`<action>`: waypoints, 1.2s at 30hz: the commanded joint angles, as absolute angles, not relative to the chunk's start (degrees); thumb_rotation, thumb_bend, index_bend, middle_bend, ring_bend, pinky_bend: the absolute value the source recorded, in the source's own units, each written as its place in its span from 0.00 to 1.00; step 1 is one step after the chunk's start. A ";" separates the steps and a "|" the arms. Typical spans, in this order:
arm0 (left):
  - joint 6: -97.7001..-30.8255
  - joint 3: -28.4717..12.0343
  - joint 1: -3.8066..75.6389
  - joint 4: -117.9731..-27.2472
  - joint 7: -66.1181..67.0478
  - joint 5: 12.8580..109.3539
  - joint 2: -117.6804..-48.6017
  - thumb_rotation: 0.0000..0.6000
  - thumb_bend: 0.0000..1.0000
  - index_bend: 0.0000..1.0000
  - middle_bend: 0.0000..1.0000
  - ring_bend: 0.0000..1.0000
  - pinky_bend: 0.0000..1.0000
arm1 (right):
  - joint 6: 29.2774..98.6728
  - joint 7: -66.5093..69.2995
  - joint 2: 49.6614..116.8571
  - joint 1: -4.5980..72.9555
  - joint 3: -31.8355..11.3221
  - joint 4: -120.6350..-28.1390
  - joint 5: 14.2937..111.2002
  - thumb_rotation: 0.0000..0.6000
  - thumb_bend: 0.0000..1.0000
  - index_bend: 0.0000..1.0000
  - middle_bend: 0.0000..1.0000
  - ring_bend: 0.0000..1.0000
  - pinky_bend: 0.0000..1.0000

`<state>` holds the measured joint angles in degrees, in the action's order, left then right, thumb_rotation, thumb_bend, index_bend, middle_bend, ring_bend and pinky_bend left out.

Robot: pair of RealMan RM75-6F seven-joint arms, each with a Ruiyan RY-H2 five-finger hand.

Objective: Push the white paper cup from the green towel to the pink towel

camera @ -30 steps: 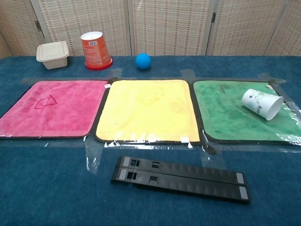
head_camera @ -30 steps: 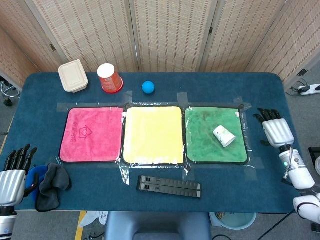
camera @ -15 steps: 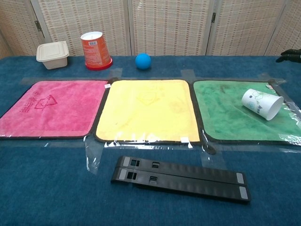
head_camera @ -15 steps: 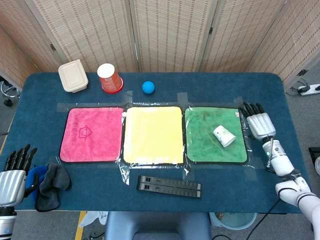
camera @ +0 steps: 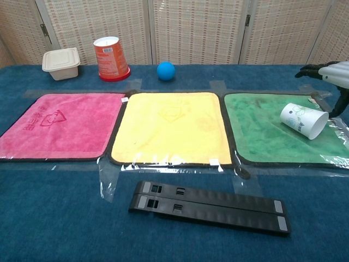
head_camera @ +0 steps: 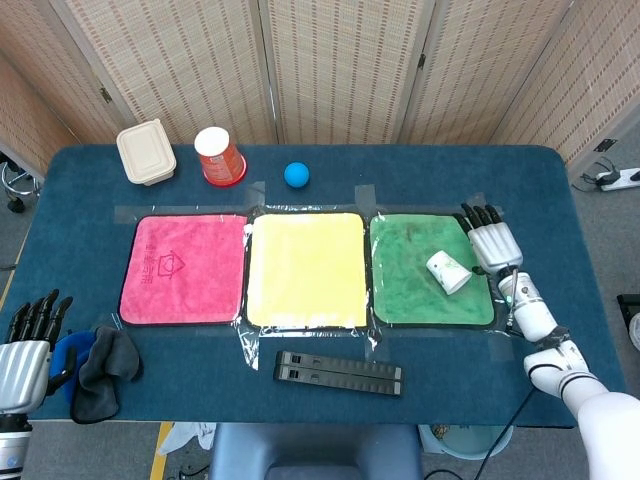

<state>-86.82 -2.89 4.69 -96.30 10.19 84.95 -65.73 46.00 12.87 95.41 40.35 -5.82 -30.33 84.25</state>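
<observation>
A white paper cup [head_camera: 448, 272] [camera: 304, 120] lies on its side on the right part of the green towel [head_camera: 410, 272] [camera: 262, 131]. The pink towel [head_camera: 183, 269] [camera: 52, 125] lies at the left end of the row of towels. My right hand [head_camera: 491, 242] [camera: 329, 71] is open with flat fingers, just right of the cup and a little apart from it. My left hand [head_camera: 27, 345] is open at the table's front left corner, far from the towels; the chest view does not show it.
A yellow towel [head_camera: 305, 268] lies between the pink and green ones. Behind them stand a beige lidded box [head_camera: 146, 151], an upside-down orange cup [head_camera: 219, 156] and a blue ball [head_camera: 296, 174]. A black bar [head_camera: 339, 372] lies in front; a dark cloth [head_camera: 102, 368] sits near my left hand.
My right hand has moved left from the table's right edge to just beside the cup and now shows in the chest view. The cup and my left hand have not moved.
</observation>
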 commanded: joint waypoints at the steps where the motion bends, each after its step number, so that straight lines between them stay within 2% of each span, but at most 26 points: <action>1: -86.71 -2.80 4.63 -96.23 10.11 84.86 -65.68 1.00 0.58 0.07 0.03 0.04 0.00 | 46.72 14.18 95.98 40.80 -5.68 -30.52 84.55 1.00 0.07 0.06 0.01 0.00 0.00; 11: -86.58 -2.69 4.40 -96.16 9.60 84.55 -65.54 1.00 0.58 0.07 0.03 0.04 0.00 | 56.78 18.39 94.70 41.95 -5.41 -38.55 88.10 1.00 0.07 0.06 0.01 0.00 0.00; 21: -86.95 -2.77 4.19 -96.08 9.06 84.69 -65.21 1.00 0.58 0.07 0.03 0.04 0.00 | 64.42 14.58 90.17 42.49 -6.93 -53.42 89.64 1.00 0.07 0.06 0.01 0.00 0.00; 27: -86.52 -2.73 4.41 -95.90 8.97 84.77 -65.42 1.00 0.58 0.07 0.03 0.04 0.00 | 63.95 10.99 84.46 40.49 -4.29 -62.41 90.36 1.00 0.07 0.06 0.01 0.00 0.00; 36: -86.30 -2.53 4.48 -95.99 9.00 85.04 -65.47 1.00 0.58 0.07 0.03 0.04 0.00 | 59.84 6.23 82.00 38.94 -1.35 -65.96 89.30 1.00 0.07 0.06 0.02 0.01 0.00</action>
<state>-86.32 -2.53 4.48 -96.00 9.00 85.07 -65.47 60.39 6.70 82.22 39.07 -1.69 -65.60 89.59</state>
